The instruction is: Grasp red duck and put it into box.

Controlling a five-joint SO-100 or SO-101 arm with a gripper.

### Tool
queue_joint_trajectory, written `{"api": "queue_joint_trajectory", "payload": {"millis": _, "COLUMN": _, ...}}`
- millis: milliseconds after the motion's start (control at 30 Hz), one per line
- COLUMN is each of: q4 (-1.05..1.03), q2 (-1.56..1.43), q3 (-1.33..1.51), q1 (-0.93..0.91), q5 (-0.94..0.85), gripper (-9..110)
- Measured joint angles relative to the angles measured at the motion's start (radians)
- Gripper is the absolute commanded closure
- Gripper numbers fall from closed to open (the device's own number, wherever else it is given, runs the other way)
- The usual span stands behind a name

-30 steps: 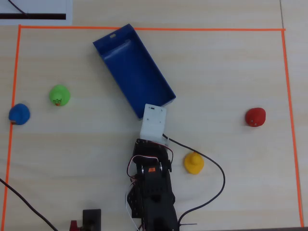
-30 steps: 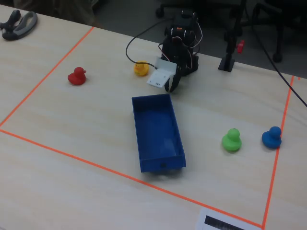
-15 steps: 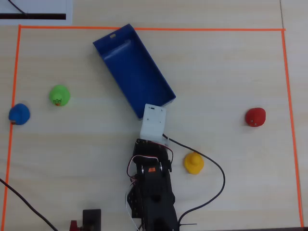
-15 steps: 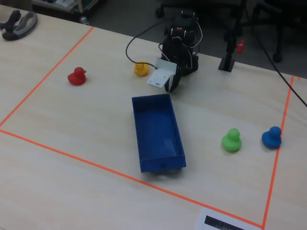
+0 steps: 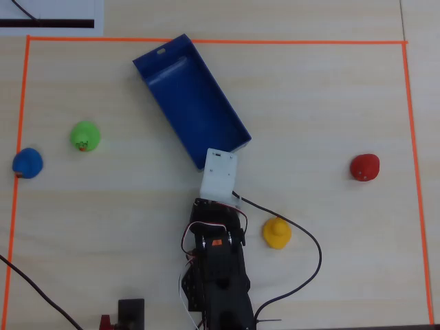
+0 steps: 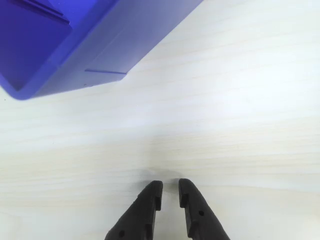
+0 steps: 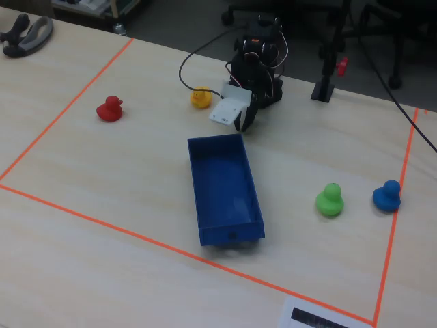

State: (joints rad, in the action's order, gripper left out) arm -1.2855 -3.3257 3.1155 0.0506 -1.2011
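The red duck (image 5: pixel 364 167) sits alone on the pale table at the right of the overhead view, and at the left in the fixed view (image 7: pixel 109 109). The box (image 5: pixel 192 103) is a long dark blue tray lying diagonally mid-table, empty in the fixed view (image 7: pixel 222 184). My gripper (image 6: pixel 170 187) is down at the table just past the box's near corner (image 6: pixel 75 45), under its white plate (image 5: pixel 218 172). Its black fingers (image 6: pixel 150 200) are almost together with only a narrow gap, and nothing is between them. The red duck is far from the gripper and out of the wrist view.
A yellow duck (image 5: pixel 276 232) sits close beside the arm's base. A green duck (image 5: pixel 85 136) and a blue duck (image 5: pixel 27 163) sit at the left of the overhead view. Orange tape (image 5: pixel 206 41) frames the work area. A black cable (image 5: pixel 313 254) loops beside the arm.
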Motion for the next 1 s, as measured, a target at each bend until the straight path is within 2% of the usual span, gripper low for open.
{"api": "queue_joint_trajectory", "payload": {"millis": 533, "q4": 0.000, "q2": 0.000, "q3": 0.000, "q1": -0.012, "q5": 0.000, "gripper": 98}}
{"api": "queue_joint_trajectory", "payload": {"millis": 900, "q4": 0.006, "q2": 0.009, "q3": 0.000, "q1": -0.018, "q5": -0.057, "gripper": 101}}
{"api": "queue_joint_trajectory", "payload": {"millis": 1000, "q4": 0.002, "q2": 0.009, "q3": 0.000, "q1": -0.028, "q5": -0.057, "gripper": 97}}
